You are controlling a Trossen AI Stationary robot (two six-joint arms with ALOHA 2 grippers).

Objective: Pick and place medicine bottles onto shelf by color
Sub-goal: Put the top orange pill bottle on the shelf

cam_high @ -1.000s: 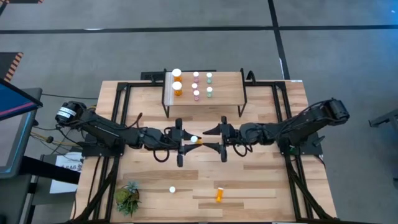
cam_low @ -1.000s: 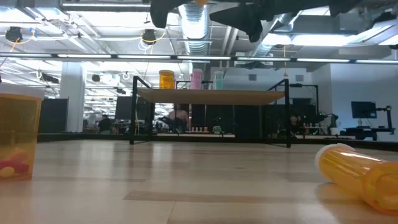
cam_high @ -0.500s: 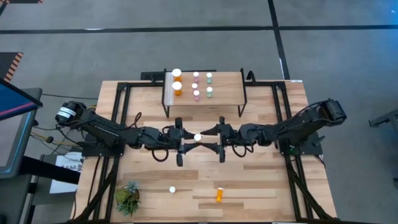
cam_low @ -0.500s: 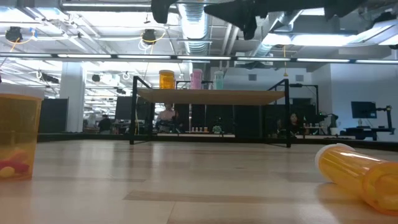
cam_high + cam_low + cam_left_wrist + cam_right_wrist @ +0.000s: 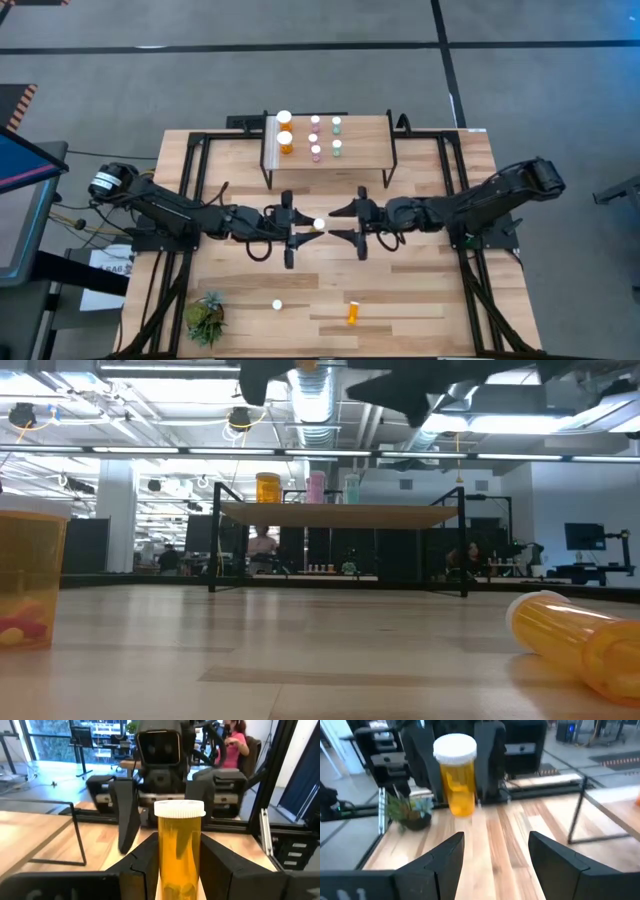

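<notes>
Above the middle of the table (image 5: 420, 290), the left gripper (image 5: 300, 227) is clamped around an upright orange bottle (image 5: 179, 855), white cap up, fingers pressed to both sides. Facing it from the right, the right gripper (image 5: 345, 223) stands wide apart with nothing between its fingers. Half a second ago those open fingers were drawn in around the bottle's cap as if to receive it; now they sit back to the right with a clear gap, so the hand-over seems not to have gone through, or was called off. That leaves the bottle with the left arm, which looks able to carry it to the far shelf (image 5: 360, 150) itself. There, two orange bottles (image 5: 285, 132) stand at the left end, with pink ones (image 5: 315, 137) and pale green ones (image 5: 336, 136) in rows to their right. Near the front edge, another orange bottle (image 5: 353, 313) lies on its side and a further white-capped one (image 5: 277, 304) stands left of it, beside a small plant (image 5: 205, 318); both are yet to be placed.
</notes>
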